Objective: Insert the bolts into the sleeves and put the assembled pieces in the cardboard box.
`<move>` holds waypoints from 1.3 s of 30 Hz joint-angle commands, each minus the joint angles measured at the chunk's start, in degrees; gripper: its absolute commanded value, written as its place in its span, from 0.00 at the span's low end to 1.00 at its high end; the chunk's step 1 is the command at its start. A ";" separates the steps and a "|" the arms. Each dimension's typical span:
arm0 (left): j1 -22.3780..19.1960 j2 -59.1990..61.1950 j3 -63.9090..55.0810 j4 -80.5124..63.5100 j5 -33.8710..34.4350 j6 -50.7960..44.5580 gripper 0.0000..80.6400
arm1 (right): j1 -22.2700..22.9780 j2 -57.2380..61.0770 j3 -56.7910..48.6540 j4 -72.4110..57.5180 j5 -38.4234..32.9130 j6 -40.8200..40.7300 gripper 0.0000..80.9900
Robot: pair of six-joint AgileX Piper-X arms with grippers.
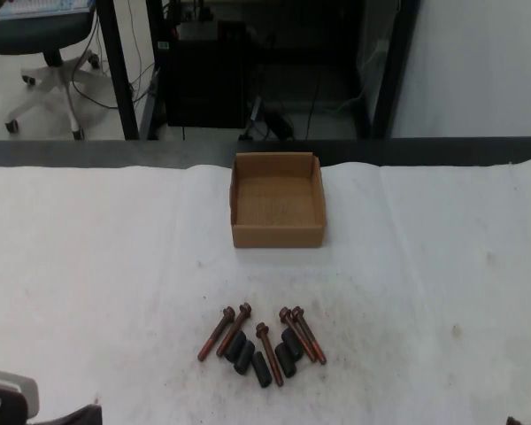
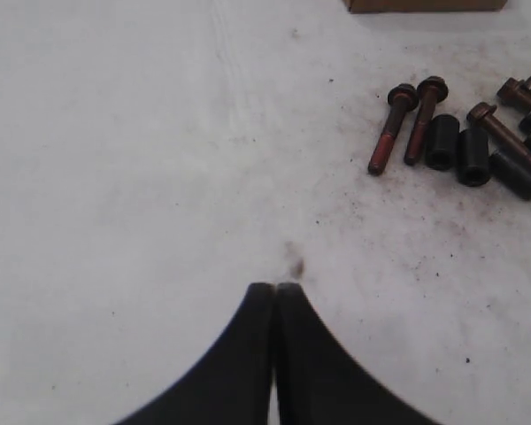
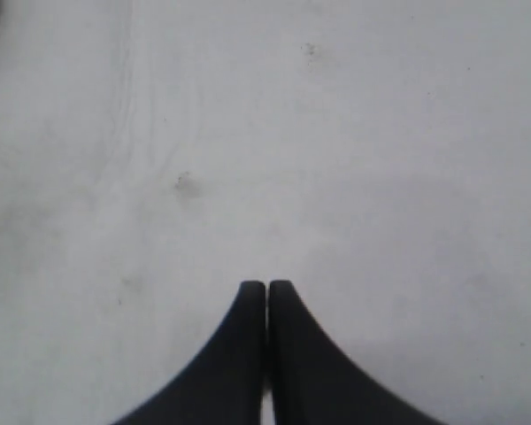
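Observation:
Several rusty bolts (image 1: pixel 216 334) and several short black sleeves (image 1: pixel 240 351) lie loose in a cluster near the front middle of the bench. The open cardboard box (image 1: pixel 277 233) stands behind them, nothing visible inside. In the left wrist view the bolts (image 2: pixel 390 128) and sleeves (image 2: pixel 472 157) lie well off from my left gripper (image 2: pixel 274 287), which is shut over bare cloth. My right gripper (image 3: pixel 266 285) is shut too, holding nothing, above plain white cloth. Parts of both arms show at the near corners (image 1: pixel 9 398) of the high view.
A white cloth (image 1: pixel 88 266) covers the bench, smudged with dark grit around the parts. Behind the bench's far edge are a dark frame, cables and an office chair (image 1: pixel 44 44).

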 commanded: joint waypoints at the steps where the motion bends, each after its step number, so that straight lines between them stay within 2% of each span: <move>1: 0.01 -0.48 -0.51 -4.10 -0.50 -2.61 0.00 | -0.12 -0.42 -0.56 -3.62 -0.47 0.27 0.01; 3: 0.01 -0.48 -0.51 -7.12 -0.50 -3.96 0.00 | -0.12 -0.42 -0.56 -6.03 -0.47 2.93 0.01; 7: 0.01 -0.48 -0.51 -11.55 -0.50 -4.21 0.00 | -0.12 -0.42 -0.56 -7.83 -0.47 17.88 0.01; 10: 0.01 -0.48 -0.51 -12.44 -0.50 -4.21 0.00 | -0.12 -0.42 -0.56 -8.92 -0.47 24.92 0.01; 13: 0.01 -0.48 -0.51 -12.88 0.06 -8.90 0.00 | -0.12 -0.42 -0.56 -10.49 -0.70 31.26 0.01; 15: 0.01 -0.48 -0.51 -17.65 2.26 -13.48 0.00 | -0.12 -0.42 -0.56 -14.42 -7.38 32.79 0.01; 19: 0.01 -0.18 -0.51 -34.56 11.93 -14.52 0.00 | -0.12 -0.30 -0.56 -29.25 -26.63 32.57 0.01; 21: 0.01 0.93 -1.69 -34.57 13.12 -12.56 0.00 | -0.12 -0.29 -0.56 -31.50 -31.12 31.91 0.01; 24: 0.01 4.79 -8.01 -26.29 15.06 -7.01 0.00 | -0.12 0.80 -6.07 -23.62 -35.60 26.81 0.01; 28: 0.01 15.77 -17.78 -12.64 15.62 -5.00 0.00 | -0.12 6.08 -15.68 -6.18 -36.24 10.31 0.00; 30: 0.01 22.42 -22.64 -7.69 18.18 -4.14 0.00 | -0.12 10.46 -20.50 1.26 -35.79 5.41 0.04; 34: -0.09 36.90 -31.02 1.77 25.18 -0.32 0.00 | -0.12 20.44 -27.95 8.72 -36.47 3.61 0.16; 39: -0.09 52.65 -39.86 10.18 25.21 12.94 0.00 | 2.41 30.02 -35.03 9.83 -36.37 3.61 0.29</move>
